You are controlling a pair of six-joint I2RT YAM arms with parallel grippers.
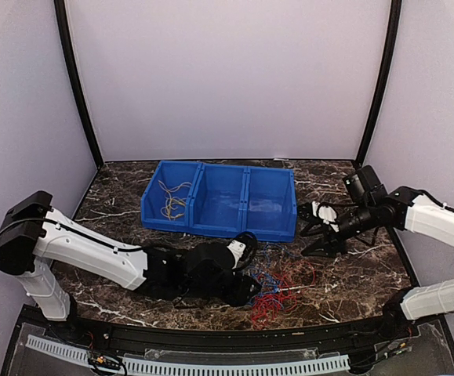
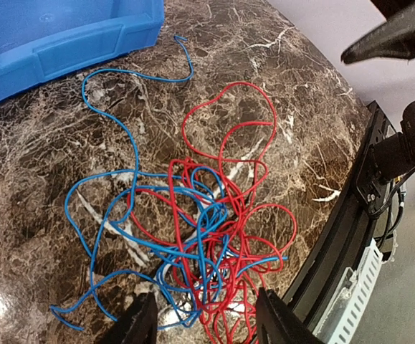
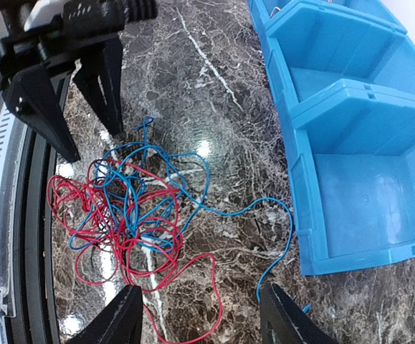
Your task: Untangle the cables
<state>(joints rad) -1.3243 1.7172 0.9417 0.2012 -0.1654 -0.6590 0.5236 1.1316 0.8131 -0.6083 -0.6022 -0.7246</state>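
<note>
- The cables point(image 2: 207, 240), red and blue, lie in one loose knot on the marble table point(image 1: 117, 196), in front of the blue bin point(image 1: 211, 223), off its right compartment.
- One blue strand trails from the knot to the bin's front wall.
- Thin yellow-orange wires point(image 1: 172, 200) lie in the bin's left compartment.
- The left gripper point(image 2: 207, 317) is low over the left end of the knot, its fingers spread and gripping nothing.
- The right gripper point(image 3: 196, 319) hangs off the bin's right end, raised, released and empty.
</note>
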